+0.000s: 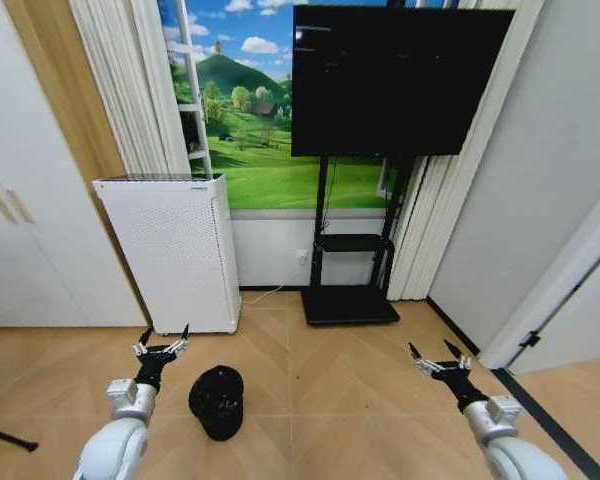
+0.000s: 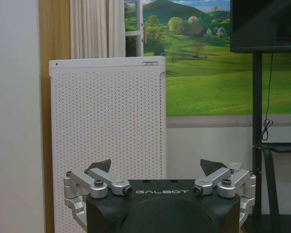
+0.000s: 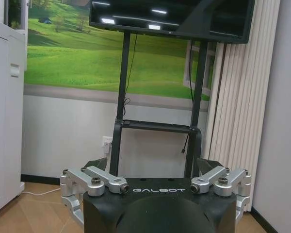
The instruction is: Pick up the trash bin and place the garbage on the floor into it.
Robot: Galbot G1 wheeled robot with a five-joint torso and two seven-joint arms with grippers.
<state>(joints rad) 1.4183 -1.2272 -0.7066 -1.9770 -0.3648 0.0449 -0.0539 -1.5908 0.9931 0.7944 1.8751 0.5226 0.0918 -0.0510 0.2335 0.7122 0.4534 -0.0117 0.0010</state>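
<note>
**Bin position relative to both claws**

Wood flooring [image 1: 330,400] runs to a wall carrying a landscape mural and a screen on a stand [image 1: 352,270]. One trash bin [image 1: 218,401] sits on the floor just beside the left claw [image 1: 161,345], slightly below and inboard of it. The right claw [image 1: 438,358] is well apart from the bin. Both claws are spread wide and hold nothing. Left arm is nearer. Count: one bin, one white perforated box [image 1: 170,250], two claws.
</note>
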